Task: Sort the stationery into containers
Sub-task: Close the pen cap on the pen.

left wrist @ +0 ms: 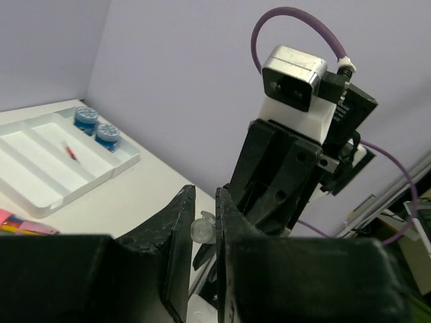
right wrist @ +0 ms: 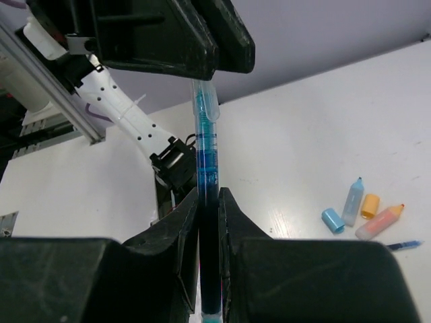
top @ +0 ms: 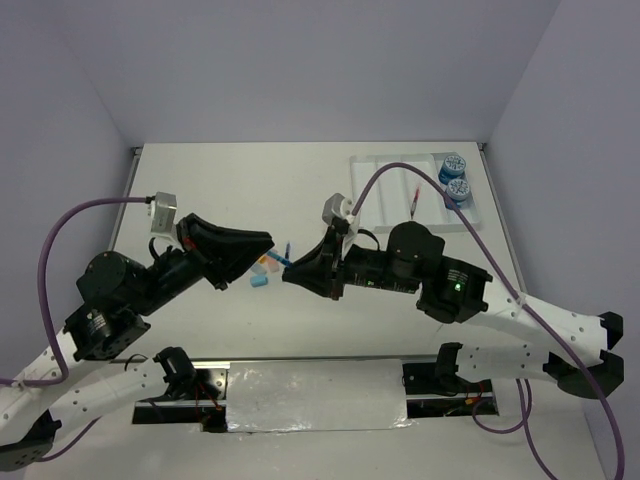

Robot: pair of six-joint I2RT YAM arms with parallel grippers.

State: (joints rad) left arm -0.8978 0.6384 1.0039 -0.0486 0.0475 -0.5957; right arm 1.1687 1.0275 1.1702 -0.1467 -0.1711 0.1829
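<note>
Three lilac walls (top: 300,70) around a white table (top: 250,190), from above; far right, white tray (top: 395,200) holding two blue rolls (top: 455,178) and red pen (top: 415,203). Left wrist: left gripper (left wrist: 204,202) clamped on clear tip of blue pen (left wrist: 202,229). Right wrist: right gripper (right wrist: 209,208) shut around its barrel, loose markers (right wrist: 363,212) on table beyond, pen's bottom cut off.

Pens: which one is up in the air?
The blue pen, held in midair by the left end effector and right end effector; the red pen lies in the white tray.
</note>
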